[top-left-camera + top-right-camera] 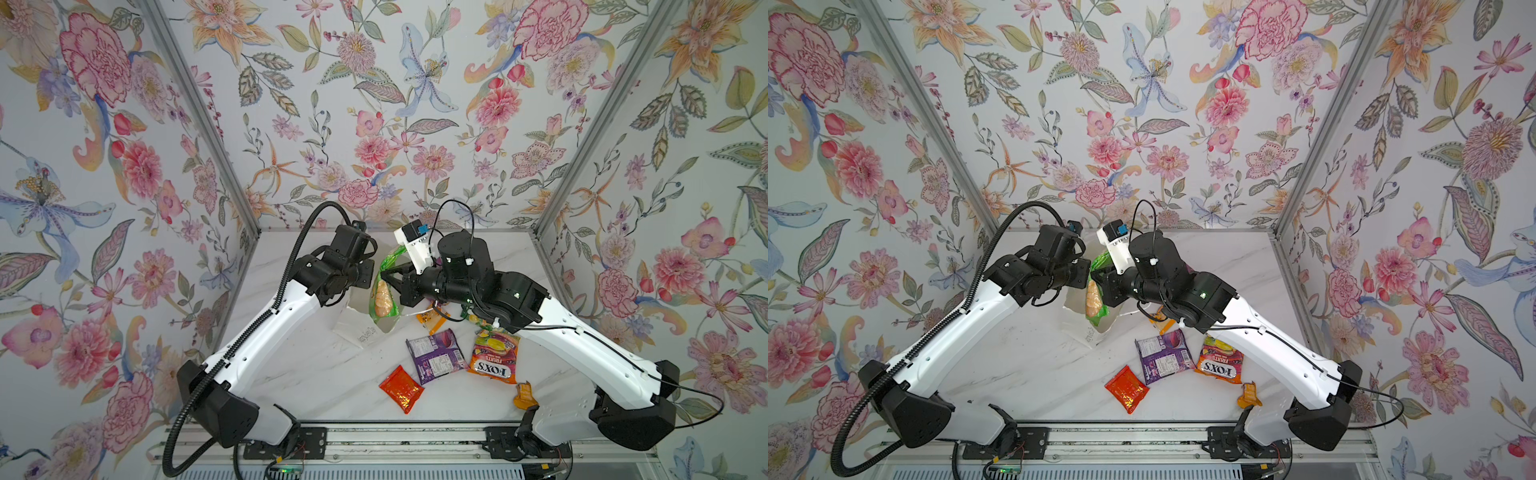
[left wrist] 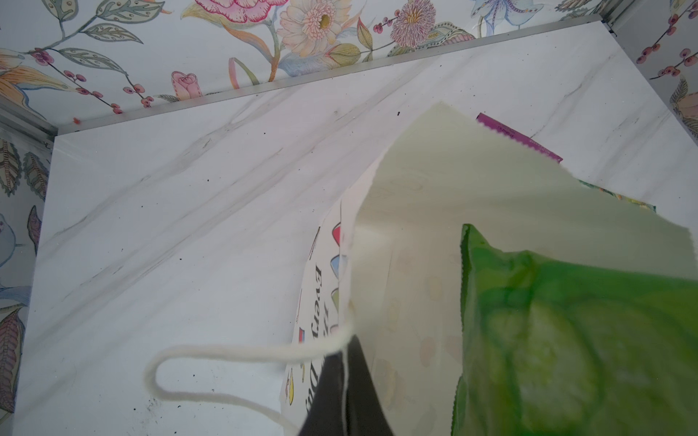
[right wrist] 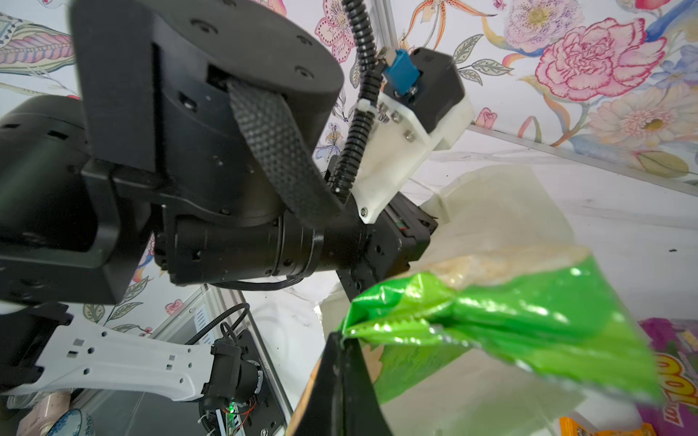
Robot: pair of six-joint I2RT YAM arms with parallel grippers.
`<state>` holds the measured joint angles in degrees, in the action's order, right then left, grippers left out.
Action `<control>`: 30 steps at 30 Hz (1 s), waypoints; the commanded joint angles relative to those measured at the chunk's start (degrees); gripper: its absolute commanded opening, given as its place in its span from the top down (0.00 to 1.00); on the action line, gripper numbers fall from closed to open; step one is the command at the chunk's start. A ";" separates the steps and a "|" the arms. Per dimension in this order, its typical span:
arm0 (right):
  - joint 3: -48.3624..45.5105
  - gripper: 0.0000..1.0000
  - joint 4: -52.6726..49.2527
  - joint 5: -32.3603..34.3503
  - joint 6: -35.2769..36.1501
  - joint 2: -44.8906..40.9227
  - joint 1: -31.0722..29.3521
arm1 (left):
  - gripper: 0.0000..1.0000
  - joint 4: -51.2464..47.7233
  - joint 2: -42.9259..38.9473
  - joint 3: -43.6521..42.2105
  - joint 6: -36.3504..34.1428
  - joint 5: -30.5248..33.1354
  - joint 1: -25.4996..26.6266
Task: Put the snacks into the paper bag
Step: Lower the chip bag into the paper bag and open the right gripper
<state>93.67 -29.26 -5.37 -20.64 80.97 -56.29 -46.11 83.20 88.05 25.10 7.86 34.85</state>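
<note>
- Chips first: the green chips bag (image 1: 384,299) hangs from the right jaws, which are pinched tight on its crimped top edge, as the right wrist view shows plainly.
- Its lower end dips into the mouth of the paper bag (image 1: 357,328), about halfway in by my reading, and it is not let go yet.
- The left jaws are clamped on the paper bag's rim beside the cord handle (image 2: 211,355), holding the mouth up and open toward the right arm.
- Inside the bag I see only pale paper walls and the chips bag; the bottom is hidden, so I cannot say whether anything else lies in there.
- Plenty left out on the counter (image 1: 316,374): a purple packet (image 1: 434,355), an orange FOX'S bag (image 1: 494,357) just beside it, a red-orange foil pack (image 1: 401,388) and a small orange sachet (image 1: 524,395) near the right arm's base.
- Another orange sachet (image 1: 430,318) sits half under the right arm.
- Beyond the paper bag, the left wrist view catches a second purple packet's edge (image 2: 517,139).
- So this looks like the early stretch.
- In the way: the two wrists crowd close over the mouth, and the right arm's cable (image 1: 446,318) dangles above that tucked sachet.
</note>
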 commanded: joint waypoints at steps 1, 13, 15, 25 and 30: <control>-1.58 1.00 2.61 2.71 -0.47 -1.99 -0.06 | 1.00 1.28 -2.08 -0.75 0.89 0.28 0.43; -4.81 1.00 -0.67 11.06 -2.94 -2.05 2.81 | 1.00 1.63 -2.67 -2.08 0.94 1.67 0.44; -4.65 1.00 -1.86 11.80 -3.41 -1.71 2.94 | 1.00 1.56 -2.86 -2.34 0.92 2.06 0.39; -0.57 1.00 -10.69 14.78 -5.20 4.22 2.81 | 1.00 1.59 -4.49 -3.12 0.69 2.44 0.50; 0.94 1.00 -12.31 14.48 -6.05 6.36 2.54 | 1.00 3.39 -4.89 -4.52 0.26 -0.05 0.46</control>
<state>92.07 -39.59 7.62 -25.54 87.11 -53.54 -44.03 79.53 84.47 25.08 9.13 34.85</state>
